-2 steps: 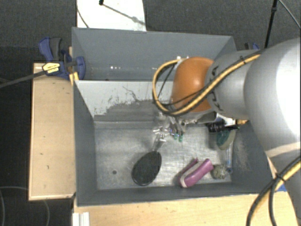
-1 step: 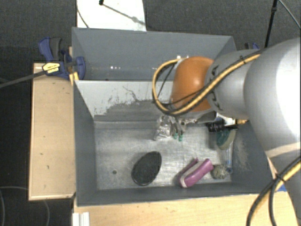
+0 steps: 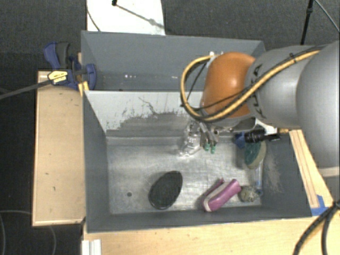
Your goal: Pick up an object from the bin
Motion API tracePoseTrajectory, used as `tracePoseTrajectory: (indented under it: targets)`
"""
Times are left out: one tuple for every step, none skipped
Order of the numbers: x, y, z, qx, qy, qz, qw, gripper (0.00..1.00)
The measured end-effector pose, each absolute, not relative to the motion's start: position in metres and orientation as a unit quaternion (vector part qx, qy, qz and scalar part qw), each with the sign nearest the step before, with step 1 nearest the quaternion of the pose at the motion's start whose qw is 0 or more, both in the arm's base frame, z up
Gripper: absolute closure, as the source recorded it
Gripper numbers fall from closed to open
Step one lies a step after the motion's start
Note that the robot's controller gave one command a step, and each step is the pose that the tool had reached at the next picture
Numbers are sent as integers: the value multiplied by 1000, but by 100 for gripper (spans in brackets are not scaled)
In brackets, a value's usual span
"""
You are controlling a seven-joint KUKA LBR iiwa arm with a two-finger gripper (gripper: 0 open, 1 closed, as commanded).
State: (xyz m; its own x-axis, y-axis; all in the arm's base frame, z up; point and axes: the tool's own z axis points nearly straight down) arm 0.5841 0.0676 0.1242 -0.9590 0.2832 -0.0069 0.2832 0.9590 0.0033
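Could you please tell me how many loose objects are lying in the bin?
At least 6: a dark oval stone at bottom left, a pink-purple piece bottom centre, a small grey-brown lump beside it, a teal object at right, a clear object below it, and a clear crumpled plastic object by the gripper. The arm may hide more.

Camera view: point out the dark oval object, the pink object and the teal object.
dark oval object [image 3: 165, 189], camera view, centre of its top.
pink object [image 3: 223, 193], camera view, middle of its body.
teal object [image 3: 255, 154], camera view, its visible lower part.

Lighting is even and moderately bright, from overhead. Glare marks the bin [image 3: 95, 158] along its scuffed back floor. Outside the bin the surroundings read dark.
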Motion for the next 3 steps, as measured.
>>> tracePoseTrajectory:
  targets:
    - [586,65,142,139,990,1,3,100]
    - [586,65,141,139,990,1,2,0]
    - [589,49,83,99,995,1,3,0]
